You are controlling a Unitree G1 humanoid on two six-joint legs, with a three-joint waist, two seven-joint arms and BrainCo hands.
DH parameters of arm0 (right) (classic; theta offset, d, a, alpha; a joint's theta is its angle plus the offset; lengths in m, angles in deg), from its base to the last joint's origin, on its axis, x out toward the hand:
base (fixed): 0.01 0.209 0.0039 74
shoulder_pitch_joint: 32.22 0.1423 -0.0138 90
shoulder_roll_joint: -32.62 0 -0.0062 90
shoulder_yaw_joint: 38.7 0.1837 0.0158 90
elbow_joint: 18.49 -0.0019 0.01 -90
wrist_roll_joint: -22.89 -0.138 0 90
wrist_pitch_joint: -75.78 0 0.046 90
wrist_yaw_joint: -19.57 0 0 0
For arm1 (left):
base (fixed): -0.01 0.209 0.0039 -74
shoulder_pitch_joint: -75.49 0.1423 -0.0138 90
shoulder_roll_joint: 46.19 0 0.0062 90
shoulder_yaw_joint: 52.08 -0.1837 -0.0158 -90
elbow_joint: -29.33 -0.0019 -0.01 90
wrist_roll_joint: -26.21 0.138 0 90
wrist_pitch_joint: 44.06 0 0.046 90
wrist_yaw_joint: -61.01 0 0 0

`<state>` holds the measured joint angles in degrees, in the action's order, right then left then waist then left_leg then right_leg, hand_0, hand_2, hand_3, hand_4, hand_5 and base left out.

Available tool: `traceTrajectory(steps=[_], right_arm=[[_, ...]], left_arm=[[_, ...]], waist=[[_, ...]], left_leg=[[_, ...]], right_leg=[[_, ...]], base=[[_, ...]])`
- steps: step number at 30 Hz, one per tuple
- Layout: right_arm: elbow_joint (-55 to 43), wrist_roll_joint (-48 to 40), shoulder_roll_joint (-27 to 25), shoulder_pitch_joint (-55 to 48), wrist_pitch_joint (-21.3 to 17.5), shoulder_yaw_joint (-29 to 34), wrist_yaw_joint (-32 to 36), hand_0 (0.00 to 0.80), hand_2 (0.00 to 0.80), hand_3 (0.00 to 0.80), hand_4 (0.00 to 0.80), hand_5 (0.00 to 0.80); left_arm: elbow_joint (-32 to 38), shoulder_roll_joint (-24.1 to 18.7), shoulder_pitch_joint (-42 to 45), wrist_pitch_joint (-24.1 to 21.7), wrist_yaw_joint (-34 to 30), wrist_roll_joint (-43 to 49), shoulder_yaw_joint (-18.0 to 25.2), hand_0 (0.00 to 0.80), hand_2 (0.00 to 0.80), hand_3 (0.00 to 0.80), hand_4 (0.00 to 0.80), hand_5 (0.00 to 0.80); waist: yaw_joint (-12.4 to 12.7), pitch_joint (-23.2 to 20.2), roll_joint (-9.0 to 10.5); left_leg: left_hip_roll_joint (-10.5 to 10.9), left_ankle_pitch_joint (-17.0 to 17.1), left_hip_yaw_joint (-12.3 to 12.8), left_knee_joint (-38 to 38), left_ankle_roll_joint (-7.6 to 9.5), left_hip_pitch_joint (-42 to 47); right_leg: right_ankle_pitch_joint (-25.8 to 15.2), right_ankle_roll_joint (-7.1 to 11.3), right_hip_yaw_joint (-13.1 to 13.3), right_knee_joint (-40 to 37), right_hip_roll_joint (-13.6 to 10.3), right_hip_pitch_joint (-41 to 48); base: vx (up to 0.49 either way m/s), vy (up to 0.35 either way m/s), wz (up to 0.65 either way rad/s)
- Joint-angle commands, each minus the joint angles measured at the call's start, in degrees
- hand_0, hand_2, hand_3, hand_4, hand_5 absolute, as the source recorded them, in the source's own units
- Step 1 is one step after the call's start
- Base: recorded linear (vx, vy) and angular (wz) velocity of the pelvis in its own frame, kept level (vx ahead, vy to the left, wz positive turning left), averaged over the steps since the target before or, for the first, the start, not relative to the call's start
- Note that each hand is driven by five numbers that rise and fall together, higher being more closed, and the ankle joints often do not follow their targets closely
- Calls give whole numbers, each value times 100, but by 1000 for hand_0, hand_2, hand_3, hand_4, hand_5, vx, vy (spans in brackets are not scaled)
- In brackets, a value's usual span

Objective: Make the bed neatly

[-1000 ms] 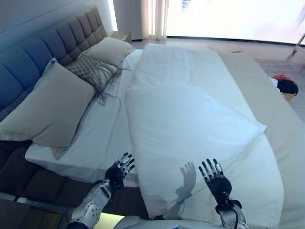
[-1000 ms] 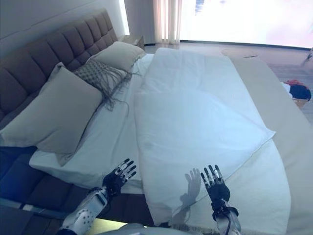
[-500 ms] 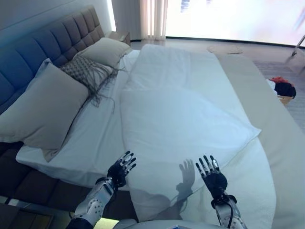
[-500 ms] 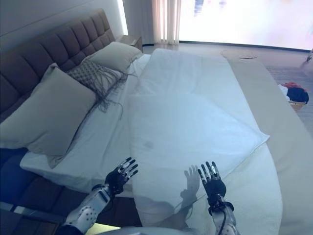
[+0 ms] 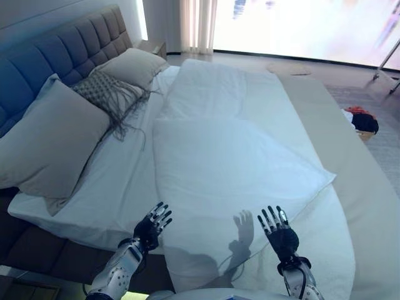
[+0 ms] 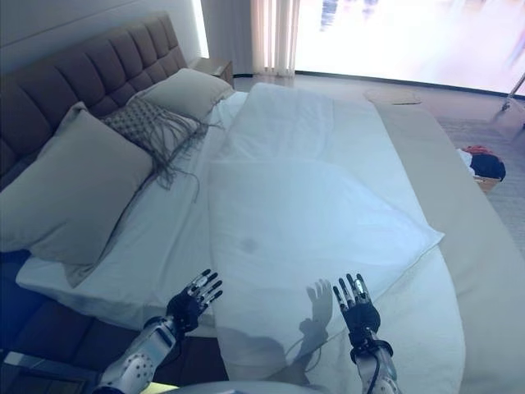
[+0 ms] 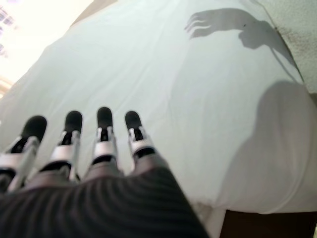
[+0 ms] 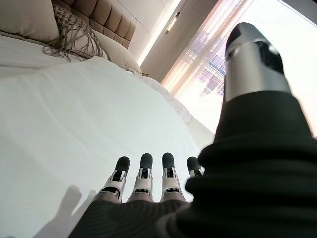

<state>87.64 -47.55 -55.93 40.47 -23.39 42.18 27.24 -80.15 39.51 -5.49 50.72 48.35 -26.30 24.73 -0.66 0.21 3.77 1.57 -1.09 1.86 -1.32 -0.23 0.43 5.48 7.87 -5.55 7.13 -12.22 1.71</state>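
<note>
Below, both hands hovered over the near edge of the bed (image 5: 369,206), neither touching anything. The left hand (image 5: 152,226) was held with its fingers straight and spread, at the near corner of the white duvet (image 5: 237,169); in its wrist view the dark tips pointed out over the smooth white cloth. The right hand (image 5: 279,229) was likewise spread flat, fingers straight, poised above the duvet's near end, its shadow cast on the cloth just to its left.

The duvet lay ahead of both hands, running away from them down the middle of the bed, with a folded upper layer whose corner jutted out ahead and to the right of the right hand. Beyond the left hand and off to its left lay the bare white sheet (image 5: 119,181), and on it a large beige pillow (image 5: 53,140), then a fringed patterned cushion (image 5: 109,94) and a second beige pillow (image 5: 131,62) farther off, all leaning at the padded headboard (image 5: 56,50). Far to the right of the right hand, on the floor, sat a basket of dark and red things (image 5: 362,122).
</note>
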Motion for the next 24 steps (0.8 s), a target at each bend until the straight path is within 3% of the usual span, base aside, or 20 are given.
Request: traceTrajectory(steps=[1, 8, 12, 14, 17, 18, 19, 20, 24], right_arm=[[-318, -110, 1, 48, -142, 241, 49, 0, 0, 0, 0, 0], [-207, -108, 61, 2, -227, 256, 112, 0, 0, 0, 0, 0], [-438, -229, 22, -98, -167, 206, 179, 0, 0, 0, 0, 0], [-385, -202, 35, -68, -261, 117, 169, 0, 0, 0, 0, 0], [-203, -212, 21, -1, -280, 62, 197, 0, 0, 0, 0, 0], [-113, -283, -58, 140, -242, 19, 192, 0, 0, 0, 0, 0], [-92, -297, -78, 189, -228, 8, 195, 0, 0, 0, 0, 0], [-81, -278, -141, 334, -148, -8, 157, 0, 0, 0, 0, 0], [-444, -169, -348, 338, 46, 82, -39, 0, 0, 0, 0, 0]], left_arm=[[347, -116, -57, -131, -162, 99, 180, 0, 0, 0, 0, 0], [350, -156, -160, -80, -156, 158, 155, 0, 0, 0, 0, 0], [379, -154, -129, -140, -87, 229, 158, 0, 0, 0, 0, 0], [321, -117, -197, -212, -76, 193, 130, 0, 0, 0, 0, 0], [190, -95, -296, -274, 60, 94, 112, 0, 0, 0, 0, 0], [117, -84, -394, -319, 176, 26, 115, 0, 0, 0, 0, 0], [110, -84, -420, -324, 204, 6, 115, 0, 0, 0, 0, 0], [51, -92, -485, -401, 262, -85, 125, 0, 0, 0, 0, 0], [220, -19, -486, -506, 387, -248, 140, 0, 0, 0, 0, 0]], waist=[[31, 8, -5], [5, 190, 42], [61, 226, -292], [137, 196, -236], [209, 109, -120], [300, 93, -83], [318, 108, -84], [364, 166, -80], [398, 305, -121]], left_leg=[[4, -558, -52, -370, 202, 134], [144, -659, -73, -413, 265, 78], [-76, -344, 158, -566, 513, -296], [3, -262, 183, -620, 534, -418], [22, -171, 119, -767, 372, -624], [-65, -66, 211, -919, 200, -876], [-94, -49, 232, -957, 156, -919], [-256, 75, 388, -1026, -57, -1184], [-641, 363, 523, -1068, -326, -1598]], right_leg=[[-1751, 412, 226, -106, -558, -894], [-2068, 507, 145, -142, -725, -1124], [-1257, 120, 161, 2444, -299, -1352], [-1081, -5, 30, 2251, -267, -1073], [-750, -56, -142, 1221, -81, -542], [-427, -130, -273, 639, 46, -188], [-368, -148, -307, 499, 80, -101], [-326, -127, -312, 33, 185, 61], [-274, -259, -389, -305, 396, 184]], base=[[11, 32, -3], [-58, 50, -2], [-245, 149, -14], [-120, -41, -12], [-74, -178, 20], [-136, -218, -4], [-238, -270, -22], [-211, -193, -34], [-180, -132, -26]])
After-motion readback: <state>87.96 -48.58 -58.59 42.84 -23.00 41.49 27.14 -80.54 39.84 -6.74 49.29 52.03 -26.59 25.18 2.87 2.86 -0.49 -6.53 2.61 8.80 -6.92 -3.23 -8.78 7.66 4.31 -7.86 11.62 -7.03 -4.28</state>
